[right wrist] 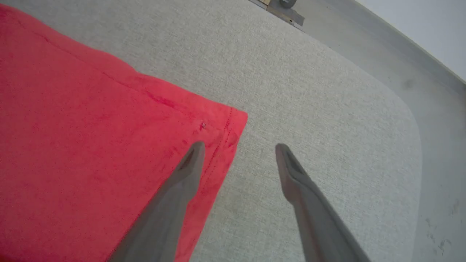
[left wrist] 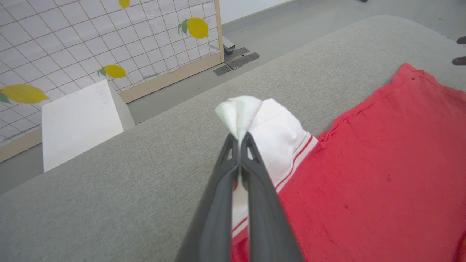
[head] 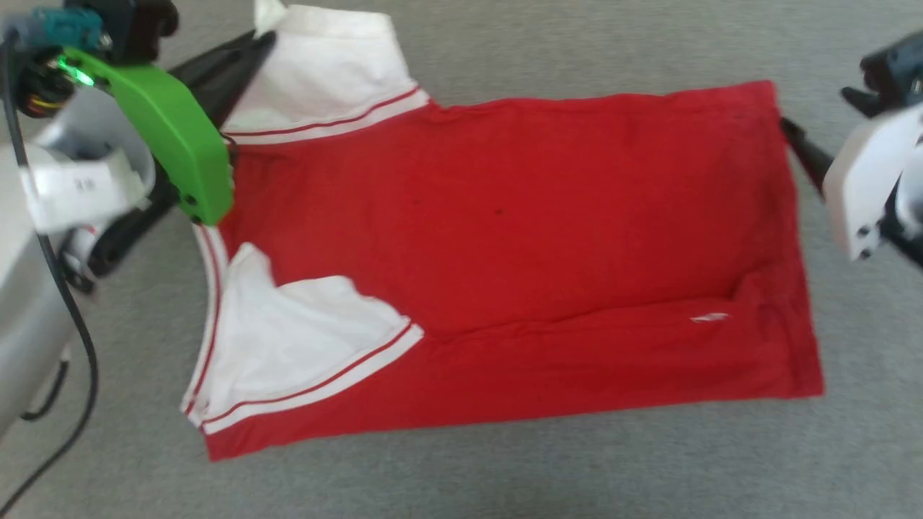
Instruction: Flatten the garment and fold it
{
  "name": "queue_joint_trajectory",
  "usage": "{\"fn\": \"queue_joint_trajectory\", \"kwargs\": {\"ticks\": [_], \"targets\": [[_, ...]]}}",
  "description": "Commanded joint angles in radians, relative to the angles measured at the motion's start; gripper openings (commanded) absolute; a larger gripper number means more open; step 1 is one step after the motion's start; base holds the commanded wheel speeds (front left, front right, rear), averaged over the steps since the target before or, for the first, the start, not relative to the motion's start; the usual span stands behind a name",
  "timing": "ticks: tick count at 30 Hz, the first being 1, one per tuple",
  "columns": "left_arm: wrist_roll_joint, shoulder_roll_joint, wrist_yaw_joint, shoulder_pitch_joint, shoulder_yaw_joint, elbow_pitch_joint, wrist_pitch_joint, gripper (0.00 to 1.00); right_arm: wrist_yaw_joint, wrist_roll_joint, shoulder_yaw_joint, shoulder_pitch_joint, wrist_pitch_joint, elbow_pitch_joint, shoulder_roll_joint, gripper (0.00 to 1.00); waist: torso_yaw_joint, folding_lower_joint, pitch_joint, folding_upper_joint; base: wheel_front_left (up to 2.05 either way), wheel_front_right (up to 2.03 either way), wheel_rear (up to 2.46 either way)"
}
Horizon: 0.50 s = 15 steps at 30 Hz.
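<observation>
The garment [head: 505, 238] lies spread on the grey surface, plain red side up, white sleeves toward the left and hem toward the right. A small white tag [head: 710, 317] shows near the hem. My left gripper [head: 265, 42] is shut on the tip of the far white sleeve [left wrist: 276, 138]; in the left wrist view the cloth bunches out past the closed gripper [left wrist: 239, 137]. My right gripper [right wrist: 239, 147] stands open at the hem's far corner [right wrist: 233, 120], one finger over the red cloth and the other over bare surface. From the head it shows at the right edge [head: 793, 137].
The grey padded table [head: 505, 476] ends in a rounded edge beyond the right gripper [right wrist: 411, 120]. Past the table's far side stand a white box [left wrist: 80, 123] and a lemon-patterned screen [left wrist: 72, 43]. A black cable [head: 79, 339] hangs by my left arm.
</observation>
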Motion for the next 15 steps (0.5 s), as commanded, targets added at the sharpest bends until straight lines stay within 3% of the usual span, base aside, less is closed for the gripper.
{"fn": "queue_joint_trajectory", "kwargs": {"ticks": [1, 8, 15], "targets": [[0.020, 0.000, 0.016, 0.026, 0.002, -0.031, -0.023, 0.00, -0.002, 0.024, 0.019, -0.041, 0.040, 0.030, -0.011, 1.00, 0.060, 0.0000, 0.032, 0.0000, 0.00, 0.00, 0.00], [0.053, -0.022, 0.063, 0.080, -0.010, -0.136, -0.087, 0.00, -0.002, 0.047, 0.062, -0.152, 0.120, 0.176, -0.049, 1.00, 0.117, 0.0000, 0.062, 0.0000, 0.00, 0.00, 0.00], [0.072, -0.033, 0.090, 0.107, -0.024, -0.170, -0.107, 0.00, -0.002, 0.082, 0.127, -0.176, 0.121, 0.294, -0.034, 1.00, 0.146, 0.0000, 0.071, 0.0000, 0.00, 0.00, 0.00]]}}
